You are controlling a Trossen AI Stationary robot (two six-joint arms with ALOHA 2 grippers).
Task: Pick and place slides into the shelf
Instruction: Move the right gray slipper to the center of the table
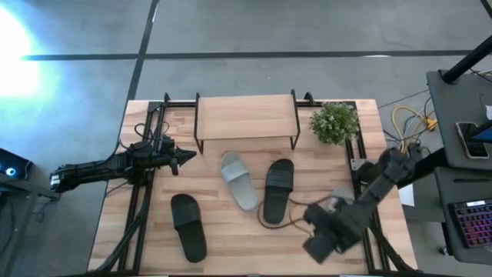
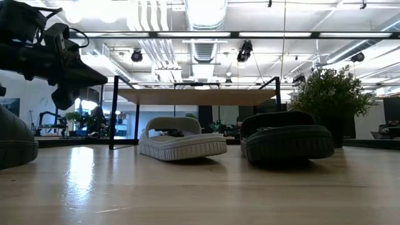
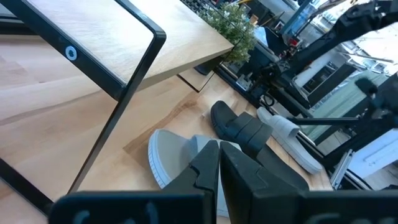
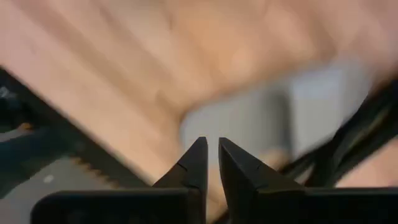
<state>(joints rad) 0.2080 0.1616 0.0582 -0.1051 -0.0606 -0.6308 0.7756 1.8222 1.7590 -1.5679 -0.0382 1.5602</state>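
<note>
Both grippers, left (image 1: 187, 158) and right (image 1: 323, 242), show near-closed, empty jaws, while the slides (image 1: 239, 180) lie on the bench near the shelf (image 1: 246, 117); likely light, flexible foam, best pinched at the strap.

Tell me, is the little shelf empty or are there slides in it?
Empty. In the low view, nothing lies under the shelf; the grey slide and black slide sit on the table in front. Its top is bare too.
</note>
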